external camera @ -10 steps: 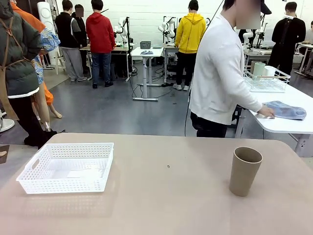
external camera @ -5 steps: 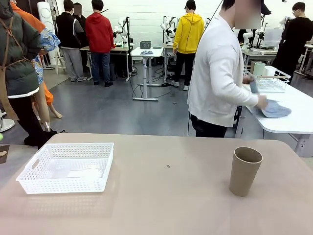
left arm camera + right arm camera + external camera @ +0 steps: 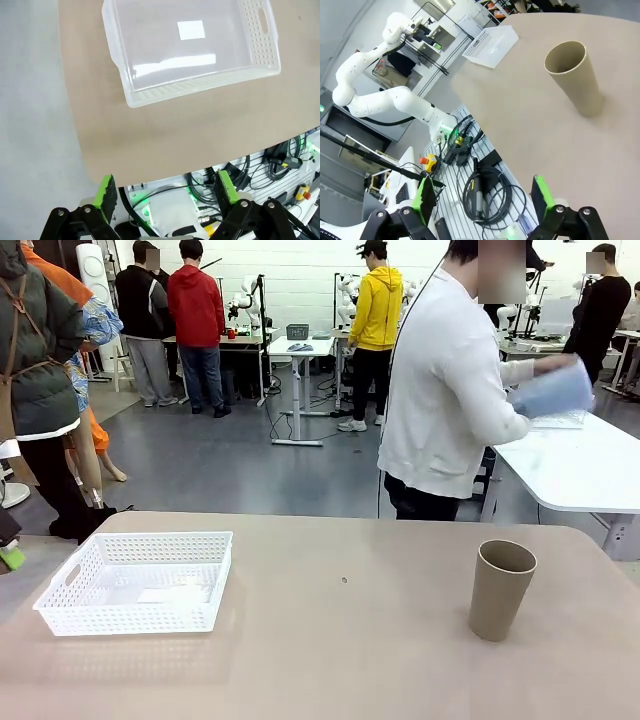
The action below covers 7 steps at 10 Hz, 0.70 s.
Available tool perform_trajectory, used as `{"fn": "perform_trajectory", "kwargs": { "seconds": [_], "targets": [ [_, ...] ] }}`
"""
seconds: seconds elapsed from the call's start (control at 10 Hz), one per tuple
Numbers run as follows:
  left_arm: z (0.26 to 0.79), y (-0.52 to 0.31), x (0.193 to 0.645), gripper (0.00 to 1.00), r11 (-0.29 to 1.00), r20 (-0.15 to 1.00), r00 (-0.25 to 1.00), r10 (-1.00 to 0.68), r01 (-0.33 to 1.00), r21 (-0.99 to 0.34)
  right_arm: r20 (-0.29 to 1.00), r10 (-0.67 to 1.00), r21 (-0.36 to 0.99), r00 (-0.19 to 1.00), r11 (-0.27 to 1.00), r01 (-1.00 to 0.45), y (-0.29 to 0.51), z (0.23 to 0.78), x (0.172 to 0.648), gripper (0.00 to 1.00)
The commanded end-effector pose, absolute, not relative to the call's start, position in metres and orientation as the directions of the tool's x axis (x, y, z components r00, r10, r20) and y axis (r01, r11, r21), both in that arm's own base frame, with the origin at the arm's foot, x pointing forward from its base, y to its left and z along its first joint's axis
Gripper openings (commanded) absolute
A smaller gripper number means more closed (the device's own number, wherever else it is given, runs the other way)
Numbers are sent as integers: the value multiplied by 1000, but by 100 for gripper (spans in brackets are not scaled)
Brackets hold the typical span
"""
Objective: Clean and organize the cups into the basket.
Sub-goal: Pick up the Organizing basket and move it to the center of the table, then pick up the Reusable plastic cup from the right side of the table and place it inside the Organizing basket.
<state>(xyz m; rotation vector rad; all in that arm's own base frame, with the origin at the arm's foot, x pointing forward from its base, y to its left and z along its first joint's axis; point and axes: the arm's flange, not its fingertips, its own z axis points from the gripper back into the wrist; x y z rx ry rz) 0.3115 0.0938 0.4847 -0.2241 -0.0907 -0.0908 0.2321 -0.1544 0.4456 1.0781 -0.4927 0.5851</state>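
Note:
One tan-brown cup [image 3: 500,590] stands upright and empty on the beige table [image 3: 340,660], front right. In the right wrist view the cup [image 3: 572,77] is ahead of my open right gripper [image 3: 483,192] and well apart from it. The white perforated basket [image 3: 135,580] sits empty at the table's left. My left gripper [image 3: 165,186] hangs open beyond the table's edge, and the basket [image 3: 190,45] lies ahead of it. A black and green bit of that gripper [image 3: 8,550] shows at the front view's left edge. The mint green cup is hidden.
A person in a white top [image 3: 445,390] stands past the far edge, turned toward a white side table [image 3: 570,470], holding up a blue cloth [image 3: 550,390]. The basket [image 3: 492,45] and my left arm [image 3: 375,100] appear far off in the right wrist view.
The person lifted the blue cloth off the white side table to chest height. A bit of my left gripper has come in at the left edge. Cup and basket have not moved.

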Motion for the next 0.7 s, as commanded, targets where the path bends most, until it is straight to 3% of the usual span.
{"fn": "perform_trajectory", "kwargs": {
  "seconds": [0.0,0.2,0.4,0.6],
  "targets": [
    [484,92,311,100,966,39,994,-102,108,-233,646,206,652,735,353,-671,-154,450,232,100],
    [483,92,311,100,967,88,992,-89,107,-230,635,202,663,746,354,-660,-155,447,232,100],
    [499,86,324,100,992,96,995,-22,34,-121,726,477,407,496,283,-868,-131,430,243,100],
    [504,80,348,100,997,89,996,25,-18,-79,732,548,310,405,261,-914,-128,390,279,100]
  ]
}}
